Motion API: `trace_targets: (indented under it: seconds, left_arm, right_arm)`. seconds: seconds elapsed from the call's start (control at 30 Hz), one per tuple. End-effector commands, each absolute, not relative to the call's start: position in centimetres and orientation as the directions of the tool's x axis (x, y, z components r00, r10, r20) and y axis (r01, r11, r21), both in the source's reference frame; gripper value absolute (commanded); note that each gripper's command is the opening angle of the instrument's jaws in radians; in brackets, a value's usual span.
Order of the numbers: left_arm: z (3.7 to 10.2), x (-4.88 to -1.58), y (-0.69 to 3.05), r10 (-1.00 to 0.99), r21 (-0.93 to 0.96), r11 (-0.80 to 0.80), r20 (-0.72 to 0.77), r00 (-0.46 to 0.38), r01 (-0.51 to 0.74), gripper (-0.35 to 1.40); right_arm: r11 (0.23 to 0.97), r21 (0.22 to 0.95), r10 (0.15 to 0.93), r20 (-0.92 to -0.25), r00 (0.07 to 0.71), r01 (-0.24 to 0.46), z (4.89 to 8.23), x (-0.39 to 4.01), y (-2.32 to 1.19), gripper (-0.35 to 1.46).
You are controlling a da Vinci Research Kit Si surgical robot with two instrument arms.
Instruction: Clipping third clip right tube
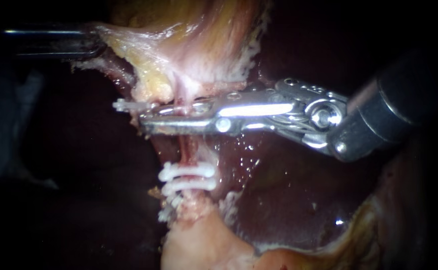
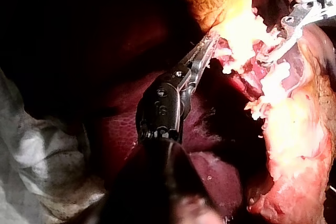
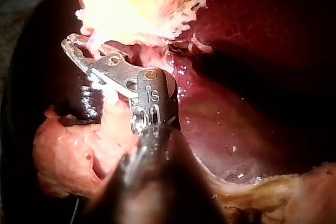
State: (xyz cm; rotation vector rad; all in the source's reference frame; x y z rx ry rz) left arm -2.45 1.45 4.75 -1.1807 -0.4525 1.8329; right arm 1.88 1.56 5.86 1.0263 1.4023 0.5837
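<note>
Endoscope view alone shows the tube (image 1: 187, 150) as a bare stretch, with two set clips (image 1: 186, 172) across it on the side away from the gallbladder (image 1: 189, 40). The right instrument (image 1: 141, 116) crosses the tube between those clips and the gallbladder. Its hand is clenched on a white clip (image 1: 124, 105) with the tube between the jaws, and the clip's end juts out past the tube. Right wrist view hides the tube behind the right instrument (image 3: 73, 45) but shows dark open room beyond its tips. The liver (image 1: 279, 200) lies just beside the tube, under the shaft. Left wrist view shows the left instrument (image 2: 210, 43), its hand grasping pale gallbladder tissue, apart from the tube.
</note>
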Motion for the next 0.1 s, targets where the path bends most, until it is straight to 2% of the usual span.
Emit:
trace_targets:
  seconds: [0.03,0.1]
  left_arm:
    - [4.75,-2.45,1.45,0.826,-0.690,-0.544,-0.542,-0.156,-0.478,-0.35]
    - [4.75,-2.45,1.45,0.826,-0.690,-0.544,-0.542,-0.156,-0.478,-0.35]
  right_arm:
    - [0.477,0.848,0.847,-0.514,0.135,0.232,5.86,1.88,1.56,-0.35]
    - [0.477,0.848,0.847,-0.514,0.135,0.232,5.87,1.88,1.56,-0.35]
